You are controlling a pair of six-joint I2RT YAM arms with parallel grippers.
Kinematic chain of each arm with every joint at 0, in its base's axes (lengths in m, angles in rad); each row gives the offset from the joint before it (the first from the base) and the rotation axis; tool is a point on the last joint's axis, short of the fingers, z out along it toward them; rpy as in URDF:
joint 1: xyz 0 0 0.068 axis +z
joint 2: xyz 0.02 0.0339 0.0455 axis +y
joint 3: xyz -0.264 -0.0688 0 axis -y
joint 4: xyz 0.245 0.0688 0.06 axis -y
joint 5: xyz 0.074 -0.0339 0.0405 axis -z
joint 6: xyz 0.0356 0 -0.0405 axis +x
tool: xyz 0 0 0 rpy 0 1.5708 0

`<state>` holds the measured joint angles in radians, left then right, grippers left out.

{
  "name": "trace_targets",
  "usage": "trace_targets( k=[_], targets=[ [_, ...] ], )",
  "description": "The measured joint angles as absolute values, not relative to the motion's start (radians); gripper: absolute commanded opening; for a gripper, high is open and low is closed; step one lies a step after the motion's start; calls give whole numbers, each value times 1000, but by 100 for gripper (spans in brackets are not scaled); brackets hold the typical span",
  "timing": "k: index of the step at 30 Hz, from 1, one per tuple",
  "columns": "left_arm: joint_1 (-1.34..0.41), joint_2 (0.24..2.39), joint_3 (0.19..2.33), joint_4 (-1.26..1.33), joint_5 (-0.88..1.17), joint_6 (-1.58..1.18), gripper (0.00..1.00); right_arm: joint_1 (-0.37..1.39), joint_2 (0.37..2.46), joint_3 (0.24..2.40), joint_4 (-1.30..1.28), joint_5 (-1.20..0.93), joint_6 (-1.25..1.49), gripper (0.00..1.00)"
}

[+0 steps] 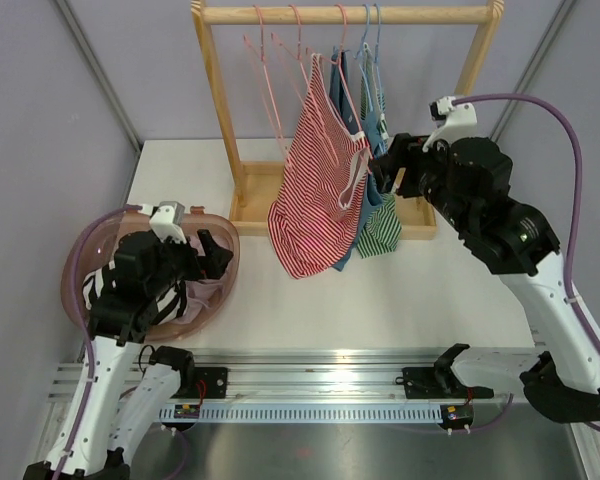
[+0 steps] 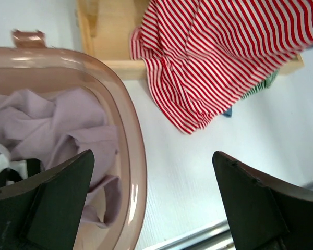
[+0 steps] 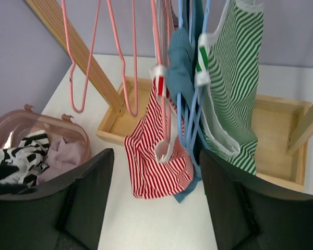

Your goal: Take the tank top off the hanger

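A red-and-white striped tank top (image 1: 315, 185) hangs from a pink hanger (image 1: 330, 70) on the wooden rack (image 1: 345, 14), its hem drooping toward the table. It also shows in the right wrist view (image 3: 156, 161) and the left wrist view (image 2: 219, 57). My right gripper (image 1: 382, 165) is open and empty, close to the right side of the hanging clothes at strap height; its jaws (image 3: 156, 198) frame the red top. My left gripper (image 1: 212, 252) is open and empty above the right rim of the pink basket (image 1: 75, 265), left of the top.
A blue top (image 3: 180, 67) and a green striped top (image 3: 235, 94) hang on blue hangers right behind the red one. Two bare pink hangers (image 3: 88, 57) hang further left. The rack's wooden base tray (image 1: 250, 195) sits below. The basket (image 2: 130, 156) holds lilac (image 2: 52, 125) and zebra-print clothes.
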<state>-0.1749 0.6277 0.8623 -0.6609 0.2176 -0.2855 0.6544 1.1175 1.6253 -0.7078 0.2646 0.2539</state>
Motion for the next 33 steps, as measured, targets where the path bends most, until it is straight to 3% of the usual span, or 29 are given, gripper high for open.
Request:
trace_targets(
  k=[19,33],
  targets=[
    [-320,588,795,-657,235,-311,99,654,1801,2463,-846,323,43,57],
    [-357,582,795,-657,231,-314,99,650,1928,2534,-869,403,-45,51]
  ],
)
